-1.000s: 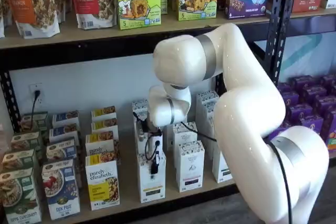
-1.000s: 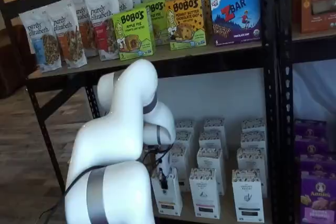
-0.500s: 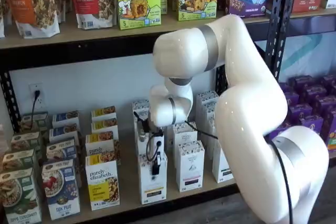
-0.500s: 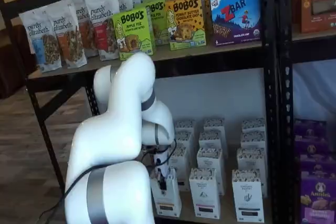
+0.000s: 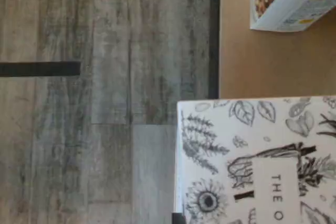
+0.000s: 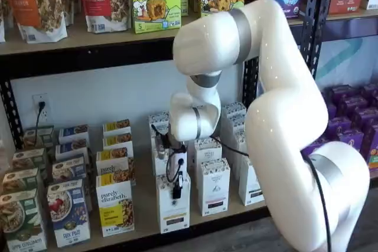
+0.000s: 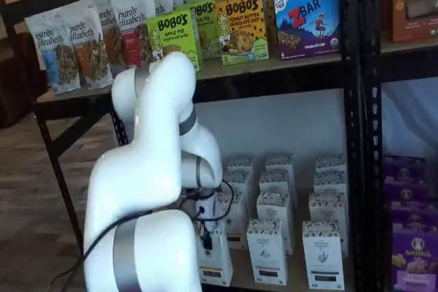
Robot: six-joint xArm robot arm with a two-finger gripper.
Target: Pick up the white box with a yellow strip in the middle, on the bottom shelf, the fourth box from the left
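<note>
- Gripping the white box, the hand is closed on its top, in both shelf views.
- White box is held upright just over the front edge of the bottom shelf, at 9 o'clock of a like white carton.
- Purely elizabeth box sits at its 9 o'clock.
- Wrist view: the box's patterned top near the shelf's black rail.

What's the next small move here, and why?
Probably a short straight pull outward. The gripper looks shut on the white box at the front of the bottom shelf, with similar cartons close beside it, so pulling back before rising further should keep it clear of them.
</note>
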